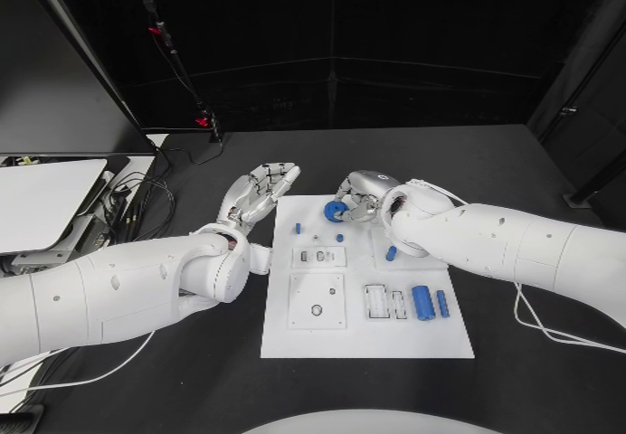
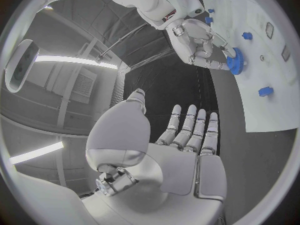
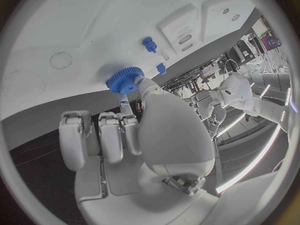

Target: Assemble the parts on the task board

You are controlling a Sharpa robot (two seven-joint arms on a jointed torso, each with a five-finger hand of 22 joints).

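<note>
The white task board (image 1: 365, 334) lies in the middle of the black table. My right hand (image 1: 365, 199) hovers over the board's far edge and pinches a blue gear (image 1: 336, 212) at its fingertips; the gear (image 3: 125, 80) sits just above the board (image 3: 75, 30). My left hand (image 1: 261, 194) is beside the board's far left corner, fingers straight and apart, holding nothing (image 2: 187, 135). Small blue pegs (image 1: 298, 228) (image 1: 339, 238) (image 1: 392, 254) stand on the board. A thick blue cylinder (image 1: 422, 301) and a thinner one (image 1: 442, 303) lie near its right edge.
Raised white plates with slots (image 1: 319, 298) (image 1: 383, 301) sit on the board. A white panel (image 1: 46, 199) and tangled cables (image 1: 137, 194) are at the table's left. A thin stand (image 1: 183, 77) rises at the back left.
</note>
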